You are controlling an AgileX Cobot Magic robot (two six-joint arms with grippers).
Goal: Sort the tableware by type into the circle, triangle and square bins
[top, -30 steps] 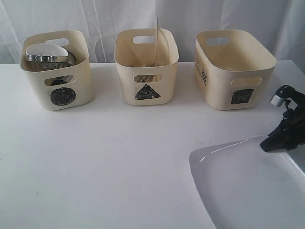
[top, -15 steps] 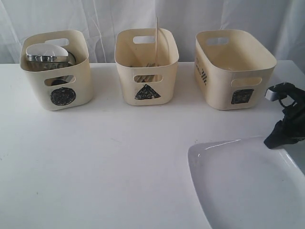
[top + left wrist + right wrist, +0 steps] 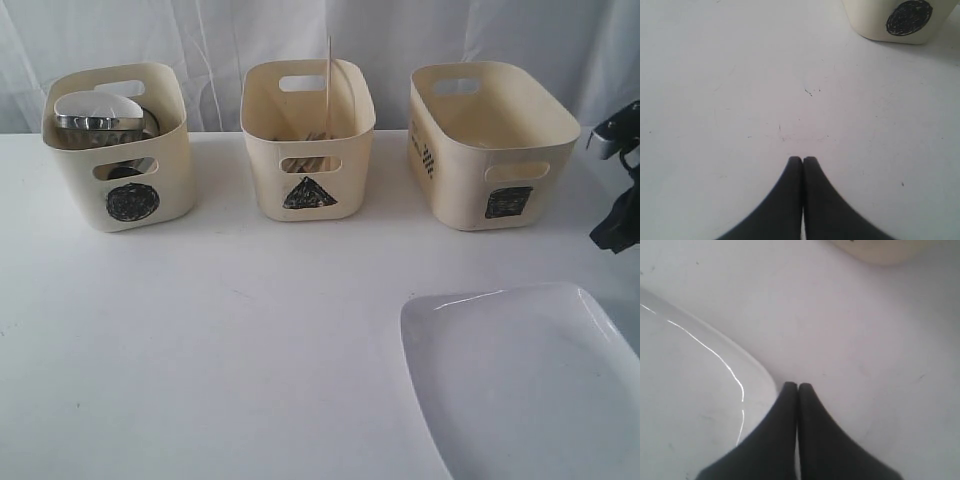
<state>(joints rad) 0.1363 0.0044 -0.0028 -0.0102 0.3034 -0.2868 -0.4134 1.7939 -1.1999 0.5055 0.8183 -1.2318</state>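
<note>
A large white rounded-square plate (image 3: 530, 380) lies flat on the table at the front right, also seen in the right wrist view (image 3: 685, 405). My right gripper (image 3: 612, 236) hangs at the right edge, above and behind the plate's far corner; in its wrist view the right gripper (image 3: 798, 386) is shut on nothing, just past the plate rim. The circle bin (image 3: 120, 150) holds steel mugs and bowls (image 3: 100, 122) with a small white bowl (image 3: 95, 103) on top. The triangle bin (image 3: 308, 140) holds cutlery and an upright chopstick (image 3: 328, 80). The square bin (image 3: 490, 140) looks empty. My left gripper (image 3: 802, 159) is shut over bare table.
The circle bin's lower corner (image 3: 900, 20) shows in the left wrist view. A white curtain (image 3: 300, 40) hangs behind the three bins. The white table (image 3: 250, 340) spreads between the bins and the plate.
My right gripper has let go of the plate's far right rim and risen up and to the right. The plate has dropped flat and shifted slightly.
</note>
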